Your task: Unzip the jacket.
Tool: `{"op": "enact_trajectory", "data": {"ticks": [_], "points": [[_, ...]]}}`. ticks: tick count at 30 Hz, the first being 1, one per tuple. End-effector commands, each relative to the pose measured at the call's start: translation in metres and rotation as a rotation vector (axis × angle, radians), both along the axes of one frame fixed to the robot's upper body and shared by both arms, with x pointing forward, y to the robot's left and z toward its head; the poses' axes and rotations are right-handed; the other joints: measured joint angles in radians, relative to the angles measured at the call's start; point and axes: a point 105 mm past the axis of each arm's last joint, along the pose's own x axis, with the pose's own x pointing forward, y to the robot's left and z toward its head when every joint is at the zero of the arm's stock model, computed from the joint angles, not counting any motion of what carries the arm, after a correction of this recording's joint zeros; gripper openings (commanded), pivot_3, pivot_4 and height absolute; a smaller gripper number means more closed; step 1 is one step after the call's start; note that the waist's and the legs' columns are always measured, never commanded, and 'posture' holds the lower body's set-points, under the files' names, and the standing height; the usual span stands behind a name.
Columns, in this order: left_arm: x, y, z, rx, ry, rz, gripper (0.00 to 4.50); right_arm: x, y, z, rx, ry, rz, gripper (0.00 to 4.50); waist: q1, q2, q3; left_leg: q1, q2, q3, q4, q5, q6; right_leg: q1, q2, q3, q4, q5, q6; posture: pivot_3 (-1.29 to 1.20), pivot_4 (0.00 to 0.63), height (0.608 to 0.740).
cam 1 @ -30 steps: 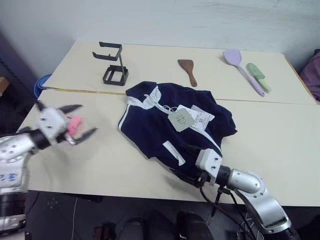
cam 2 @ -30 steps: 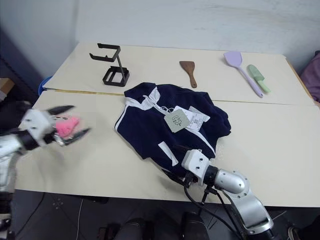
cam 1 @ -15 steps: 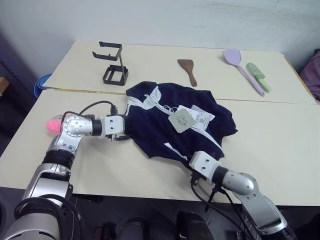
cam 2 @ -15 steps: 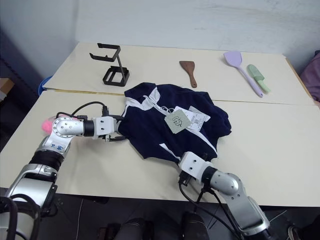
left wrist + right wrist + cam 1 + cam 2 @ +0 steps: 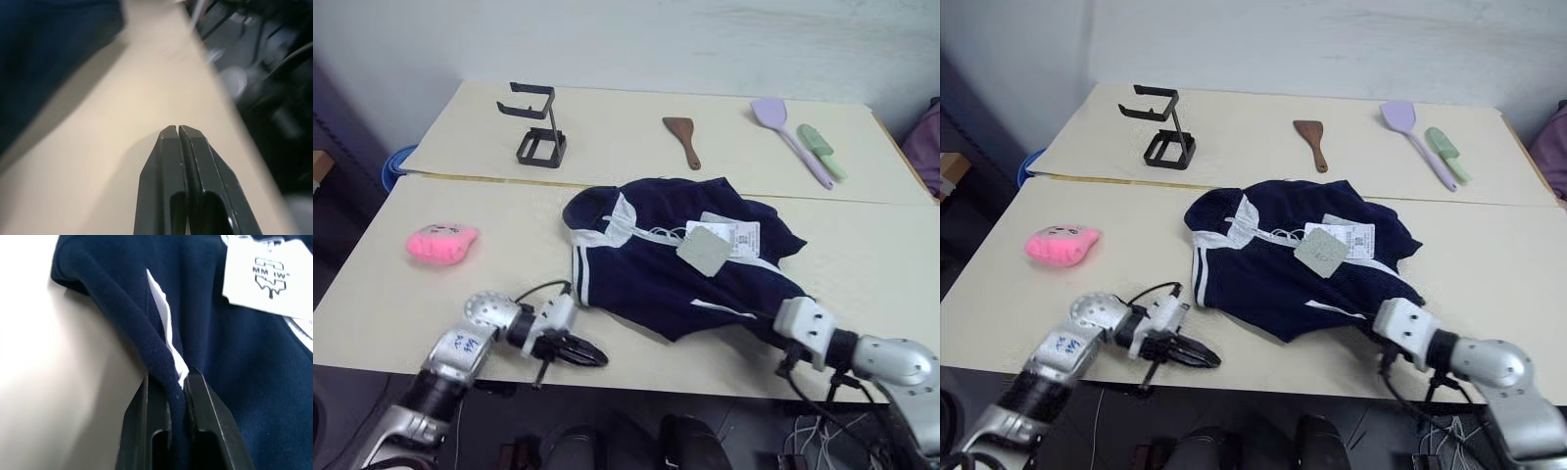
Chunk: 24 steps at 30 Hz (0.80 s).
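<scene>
Jacket (image 5: pixel 680 269), navy blue with white stripes and a white front zipper, lies crumpled near the front middle of the pale worktop (image 5: pixel 862 255). Two paper hang tags (image 5: pixel 705 250) rest on its chest. Its collar points toward the robot's left and its hem trails toward the right front corner.

Right gripper (image 5: pixel 168 382) is clenched on a fold of navy cloth with a strip of white trim, at the jacket's lower edge near the worktop's front. Left gripper (image 5: pixel 178 134) is clenched on nothing, its two black fingers pressed together over bare worktop near the front edge, just beside the jacket's left side and apart from it.

Judging by this, the task is at the bracing step: one gripper pins the hem, and the zipper itself looks untouched. Whether the zip is fully done up cannot be told from the bunched cloth. The next move seems to call for the left gripper to spread its fingers, travel up to the collar end of the white zipper line, find the small pull, pinch it, and draw it toward the held hem while the cloth is kept taut.

Elsewhere on the worktop, well apart, sit a pink plush toy (image 5: pixel 442 242), a black wire stand (image 5: pixel 536 125), a brown spatula (image 5: pixel 682 140) and a lilac spatula (image 5: pixel 788 137).
</scene>
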Motion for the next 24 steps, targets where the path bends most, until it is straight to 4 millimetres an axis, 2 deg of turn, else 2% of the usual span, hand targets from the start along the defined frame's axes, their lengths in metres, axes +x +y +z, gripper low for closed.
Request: {"op": "enact_trajectory", "data": {"ticks": [1, 2, 5, 6, 8, 12, 15, 17, 24], "points": [[-0.008, -0.015, 0.014, -0.057, 0.012, 0.018, 0.05, 0.002, -0.019, 0.002, -0.022, -0.001, 0.016, 0.0, 0.001, 0.0, 0.0, 0.0, 0.0, -0.001, 0.0, 0.0, 0.0, 0.001, 0.0, 0.001, 0.0, 0.0, 0.0, 0.0, 0.15, 0.74], [-0.008, -0.015, 0.012, -0.045, -0.014, 0.032, 0.05, 0.004, -0.023, 0.0, -0.027, 0.007, 0.009, 0.0, 0.001, 0.0, 0.0, 0.0, 0.0, -0.001, 0.001, 0.0, 0.0, 0.001, 0.0, 0.003, 0.0, 0.0, 0.0, 0.0, 0.15, 0.74], [0.011, -0.015, 0.015, -0.048, -0.206, 0.138, 0.05, 0.006, -0.035, -0.004, -0.056, 0.008, 0.009, 0.0, 0.001, 0.001, 0.0, 0.0, 0.001, -0.002, 0.001, 0.0, 0.0, 0.002, 0.0, 0.003, -0.002, 0.0, 0.0, 0.0, 0.15, 0.74], [0.024, -0.009, 0.021, -0.054, -0.287, 0.207, 0.22, 0.007, -0.038, -0.004, -0.052, 0.006, 0.002, 0.0, 0.002, 0.001, 0.0, 0.001, 0.001, -0.002, 0.001, 0.0, 0.0, 0.003, 0.0, 0.003, -0.003, 0.0, 0.0, 0.0, 0.15, 0.74], [0.038, 0.004, 0.038, -0.087, -0.402, 0.267, 0.61, 0.006, -0.04, -0.004, -0.027, 0.007, -0.006, 0.0, 0.003, 0.001, 0.0, 0.001, 0.001, -0.002, 0.001, 0.0, 0.0, 0.004, -0.001, 0.002, -0.007, 0.0, 0.0, 0.0, 0.15, 0.74], [0.057, 0.025, 0.052, -0.078, -0.55, 0.293, 1.82, 0.0, -0.034, -0.008, 0.03, 0.023, 0.007, 0.0, 0.007, 0.002, 0.0, 0.001, 0.002, -0.004, 0.001, 0.0, -0.001, 0.005, -0.002, 0.0, -0.007, 0.0, 0.0, 0.0, 0.15, 0.74], [0.066, 0.03, 0.051, -0.035, -0.622, 0.261, 2.71, -0.001, -0.032, -0.008, 0.062, 0.027, -0.003, 0.0, 0.011, 0.002, 0.0, 0.001, 0.001, -0.005, 0.001, 0.0, -0.001, 0.008, -0.001, -0.003, -0.006, 0.0, 0.0, 0.0, 0.15, 0.74], [0.074, 0.029, 0.043, 0.032, -0.705, 0.199, 3.21, -0.003, -0.033, -0.011, 0.07, 0.022, -0.017, 0.0, 0.017, 0.002, 0.0, 0.001, 0.001, -0.006, 0.001, 0.0, -0.001, 0.008, -0.001, -0.005, -0.007, 0.0, 0.0, 0.0, 0.15, 0.74], [0.099, 0.01, 0.031, 0.088, -0.811, 0.089, 3.21, -0.008, -0.034, -0.015, 0.095, 0.018, -0.049, 0.0, 0.025, 0.002, 0.0, 0.001, 0.0, -0.006, 0.002, -0.001, -0.001, 0.009, 0.0, -0.009, -0.007, 0.001, 0.001, 0.0, 0.15, 0.74]]}}
